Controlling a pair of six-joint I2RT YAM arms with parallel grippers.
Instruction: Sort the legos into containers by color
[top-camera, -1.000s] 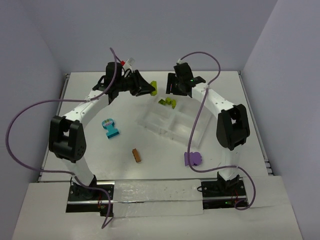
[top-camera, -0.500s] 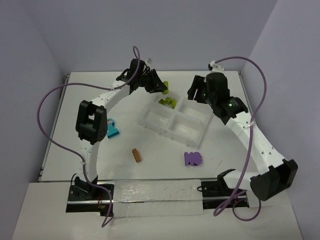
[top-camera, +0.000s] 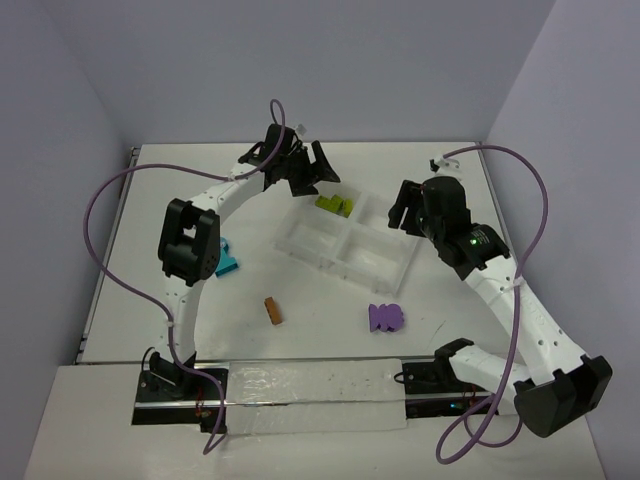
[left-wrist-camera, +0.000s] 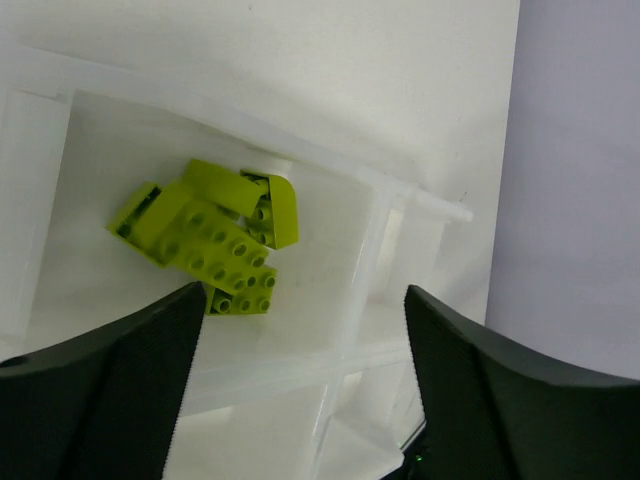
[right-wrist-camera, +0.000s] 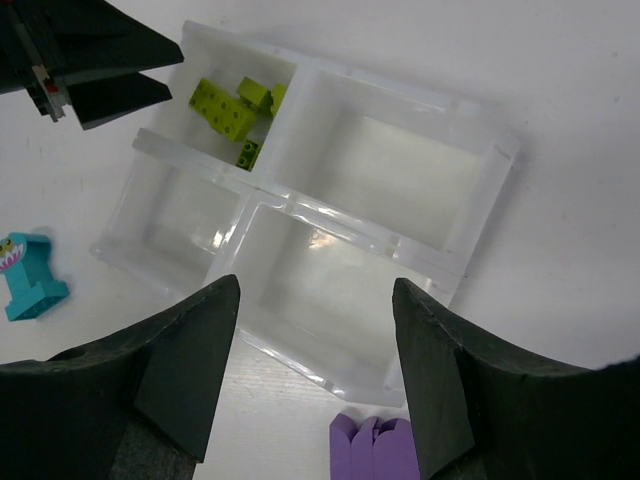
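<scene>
Inside the far-left compartment of the white translucent plastic tray (right-wrist-camera: 470, 200) lie the lime green lego bricks (left-wrist-camera: 215, 240); the left hand (left-wrist-camera: 300, 330) and the right hand (right-wrist-camera: 315, 290) hover above it, both wide and empty.

Left gripper (top-camera: 318, 172) is being held wide open; right gripper (top-camera: 405, 208) likewise, nothing being gripped.

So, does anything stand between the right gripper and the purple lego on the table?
Only a low wall does. The purple lego lies alone on the bare table, just outside the tray. The right gripper hangs open above the tray, and only the tray's low near wall lies between them, likely beneath any approach from above.
</scene>
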